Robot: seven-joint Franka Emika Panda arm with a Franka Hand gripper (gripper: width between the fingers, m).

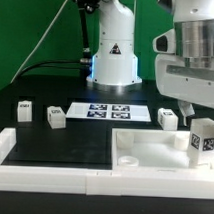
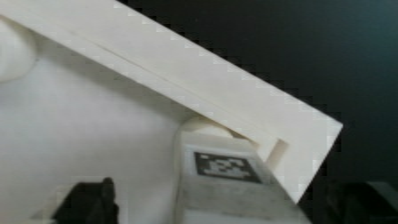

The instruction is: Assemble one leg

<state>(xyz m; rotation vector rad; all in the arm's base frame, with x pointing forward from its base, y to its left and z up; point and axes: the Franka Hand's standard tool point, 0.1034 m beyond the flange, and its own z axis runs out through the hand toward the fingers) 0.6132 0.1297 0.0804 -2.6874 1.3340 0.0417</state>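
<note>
One leg [image 1: 204,138], a small white block with a square tag, stands slightly tilted at the near right corner of the large white tray [image 1: 143,156]. My gripper [image 1: 199,116] hangs right over it. In the wrist view the leg [image 2: 228,168] rises from the tray's corner [image 2: 107,110] between my fingers. The dark left finger [image 2: 89,202] stands clearly apart from the leg, with white tray showing in the gap. The jaws are spread around the leg, open. Three more legs stand on the black table [image 1: 24,112], [image 1: 57,116], [image 1: 169,118].
The marker board [image 1: 107,111] lies flat behind the tray, in front of the robot base [image 1: 112,57]. A white raised border [image 1: 23,162] runs along the table's front and the exterior view's left.
</note>
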